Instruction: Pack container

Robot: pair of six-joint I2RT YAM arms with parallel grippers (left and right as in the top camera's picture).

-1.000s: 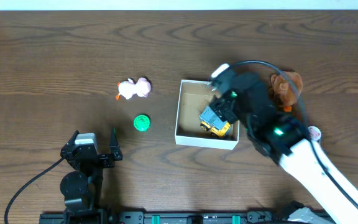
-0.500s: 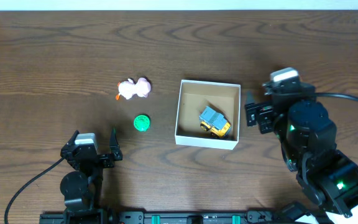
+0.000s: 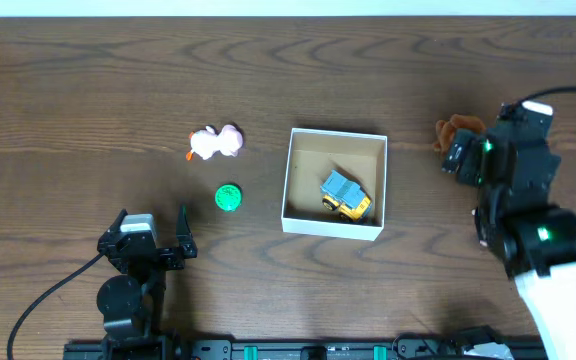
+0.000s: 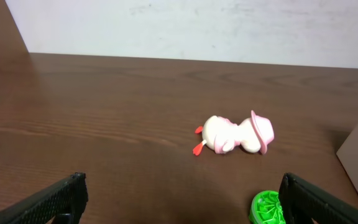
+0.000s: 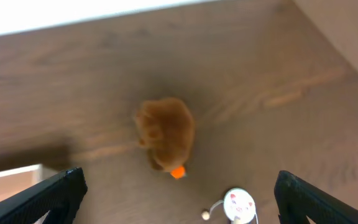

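Overhead and wrist views. The container (image 3: 333,226), a white-walled square box with a brown floor, sits on the table (image 3: 68,100) right of centre. A yellow-and-blue toy truck (image 3: 345,196) lies inside it, toward the near right corner. A pink toy (image 3: 215,142) and a green round piece (image 3: 228,197) lie left of the box, apart from it. The left gripper (image 4: 182,186) is near the table's front edge, jaws wide and empty. The right gripper (image 5: 178,180) hangs over a brown plush (image 5: 165,132), jaws wide, holding nothing. A small white disc (image 5: 238,204) lies near the plush.
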